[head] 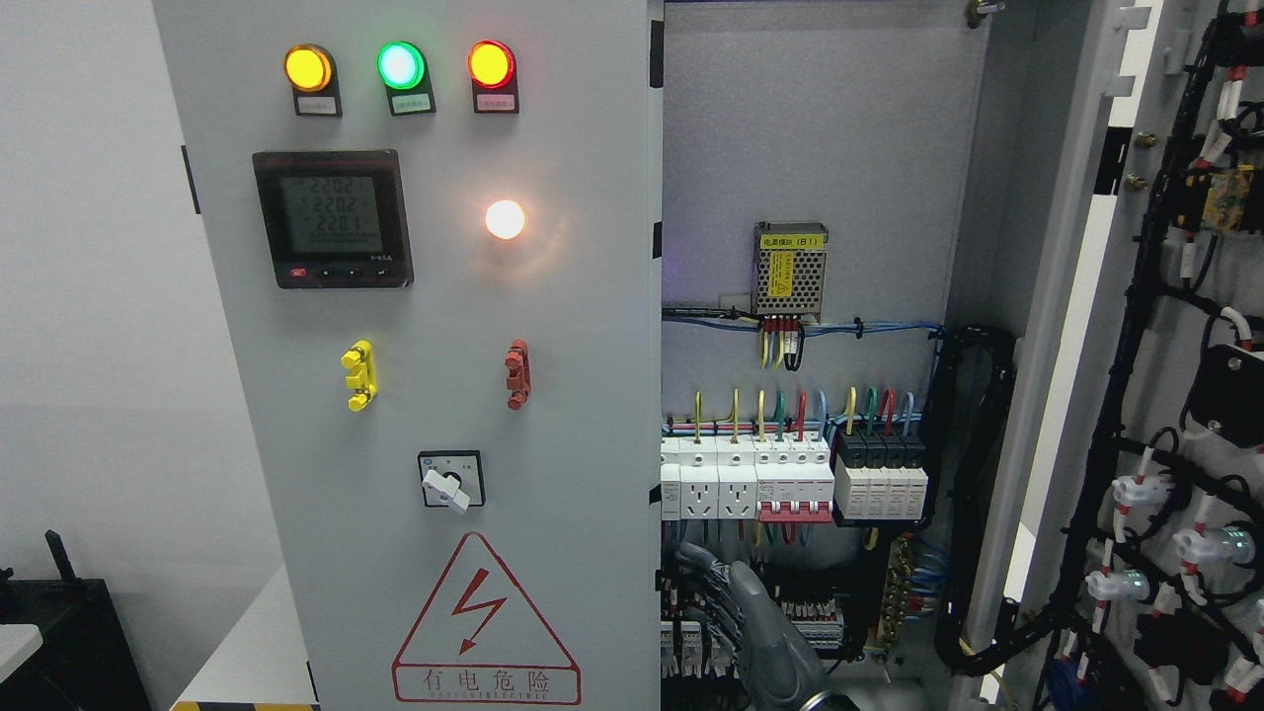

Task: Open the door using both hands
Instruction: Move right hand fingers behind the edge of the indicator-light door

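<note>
while the right-hand door (1165,395) already stands swung wide, the left-hand door (434,395) is shut or nearly so: by my judgement the job is about half done.
one grey robot hand (736,602) reaches up from the bottom edge just right of the middle, so i cannot say which arm it belongs to; its fingers (703,571) curl toward the inner edge of the left-hand door, low down in front of the terminal blocks (810,617), but whether they grip that edge or only rest beside it i cannot tell. no second hand shows. the open bay exposes the circuit breakers (790,474) and a power supply (790,269). what remains, as i judge it, is pulling the left-hand door, with its indicator lamps (400,65) and meter (332,218), outward.
</note>
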{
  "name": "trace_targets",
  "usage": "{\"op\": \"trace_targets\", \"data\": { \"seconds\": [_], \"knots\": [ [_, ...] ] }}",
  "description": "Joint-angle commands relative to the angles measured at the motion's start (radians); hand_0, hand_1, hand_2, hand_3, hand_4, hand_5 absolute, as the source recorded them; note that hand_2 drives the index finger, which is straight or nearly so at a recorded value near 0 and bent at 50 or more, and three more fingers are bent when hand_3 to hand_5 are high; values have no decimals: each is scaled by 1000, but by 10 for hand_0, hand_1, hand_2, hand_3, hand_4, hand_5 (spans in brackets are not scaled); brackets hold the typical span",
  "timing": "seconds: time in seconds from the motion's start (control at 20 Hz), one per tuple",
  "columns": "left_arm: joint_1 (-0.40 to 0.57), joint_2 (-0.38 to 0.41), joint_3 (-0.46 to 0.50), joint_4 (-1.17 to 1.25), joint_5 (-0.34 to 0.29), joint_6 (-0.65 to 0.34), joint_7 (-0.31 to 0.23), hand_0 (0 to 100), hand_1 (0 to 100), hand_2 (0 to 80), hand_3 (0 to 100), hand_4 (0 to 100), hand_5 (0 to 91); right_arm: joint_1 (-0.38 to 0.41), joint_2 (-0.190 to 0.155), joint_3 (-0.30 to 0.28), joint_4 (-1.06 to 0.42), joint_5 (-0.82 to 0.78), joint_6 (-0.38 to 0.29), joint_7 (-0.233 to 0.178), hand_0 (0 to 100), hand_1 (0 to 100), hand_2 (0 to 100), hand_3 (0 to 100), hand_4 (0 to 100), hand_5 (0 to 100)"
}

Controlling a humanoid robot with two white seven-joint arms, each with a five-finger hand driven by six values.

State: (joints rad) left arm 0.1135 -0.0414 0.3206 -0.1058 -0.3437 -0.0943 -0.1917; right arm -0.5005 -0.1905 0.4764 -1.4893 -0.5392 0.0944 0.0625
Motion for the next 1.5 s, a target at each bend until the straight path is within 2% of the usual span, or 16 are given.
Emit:
{"op": "trace_targets", "data": {
  "seconds": [0.0, 0.35, 0.5, 1.15, 1.3, 1.45],
  "knots": [
    [0, 0, 0, 0, 0, -1, 0, 0, 0, 0, 0, 31, 0, -12, -3, 7, 15, -36, 5, 0, 0, 0, 0, 0, 0, 0],
    [0, 0, 0, 0, 0, -1, 0, 0, 0, 0, 0, 30, 0, -38, -4, 8, 29, -38, 7, 2, 0, 0, 0, 0, 0, 0],
    [0, 0, 0, 0, 0, -1, 0, 0, 0, 0, 0, 30, 0, -41, -4, 8, 29, -38, 7, 34, 0, 0, 0, 0, 0, 0],
    [0, 0, -2, 0, 0, -1, 0, 0, 0, 0, 0, 30, 0, -44, -15, 8, 30, -79, 21, 57, 0, 0, 0, 0, 0, 0],
    [0, 0, 0, 0, 0, -1, 0, 0, 0, 0, 0, 30, 0, -44, -15, 8, 32, -79, 21, 95, 0, 0, 0, 0, 0, 0],
    [0, 0, 0, 1, 0, -1, 0, 0, 0, 0, 0, 30, 0, -56, -15, 7, 43, -81, 21, 100, 0, 0, 0, 0, 0, 0]
  ]
}}
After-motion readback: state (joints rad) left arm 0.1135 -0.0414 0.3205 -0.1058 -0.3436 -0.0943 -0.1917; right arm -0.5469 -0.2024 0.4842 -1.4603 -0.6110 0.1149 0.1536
